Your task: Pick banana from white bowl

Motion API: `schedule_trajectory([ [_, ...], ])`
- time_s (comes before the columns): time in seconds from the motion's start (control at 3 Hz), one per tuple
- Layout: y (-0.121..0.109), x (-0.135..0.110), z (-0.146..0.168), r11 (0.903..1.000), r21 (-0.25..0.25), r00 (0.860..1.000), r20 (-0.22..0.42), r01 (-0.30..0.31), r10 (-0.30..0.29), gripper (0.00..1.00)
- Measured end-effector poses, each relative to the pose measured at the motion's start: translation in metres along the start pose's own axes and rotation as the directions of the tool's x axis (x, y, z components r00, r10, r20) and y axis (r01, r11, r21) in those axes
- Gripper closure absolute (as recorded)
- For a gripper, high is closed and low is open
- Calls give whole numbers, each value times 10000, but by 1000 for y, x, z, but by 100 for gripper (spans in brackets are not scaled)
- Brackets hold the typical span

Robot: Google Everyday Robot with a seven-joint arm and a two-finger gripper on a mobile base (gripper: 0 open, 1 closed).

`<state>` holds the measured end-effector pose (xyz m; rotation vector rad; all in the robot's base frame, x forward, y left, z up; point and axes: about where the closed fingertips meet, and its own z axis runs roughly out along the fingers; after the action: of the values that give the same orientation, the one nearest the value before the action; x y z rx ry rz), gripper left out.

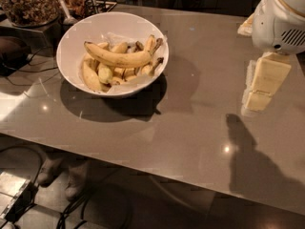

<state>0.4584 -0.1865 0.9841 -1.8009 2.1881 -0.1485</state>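
Observation:
The white bowl point(76, 37) stands on the grey table at the upper left. The banana point(116, 57), long, curved and yellow with brown speckles, lies across the top of several shorter bananas in the bowl, its dark stem tip toward the right. My gripper point(256, 103) hangs at the right edge of the view, pointing down well above the table, far to the right of the bowl and holding nothing that I can see.
A dark container of nuts point(26, 4) stands at the back left beside utensils point(64, 11). Cables point(24, 73) lie along the table's left side. The table's front edge point(143, 168) runs across the lower view, with floor and cables below.

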Motion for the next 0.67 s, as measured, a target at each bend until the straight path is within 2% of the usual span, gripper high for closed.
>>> schedule_trajectory([
  [0.33, -11, -35, 13, 9973, -282, 9976, -65, 684, -686, 0],
  [0.67, -13, -38, 11, 9973, -144, 9974, 12, 714, -714, 0],
])
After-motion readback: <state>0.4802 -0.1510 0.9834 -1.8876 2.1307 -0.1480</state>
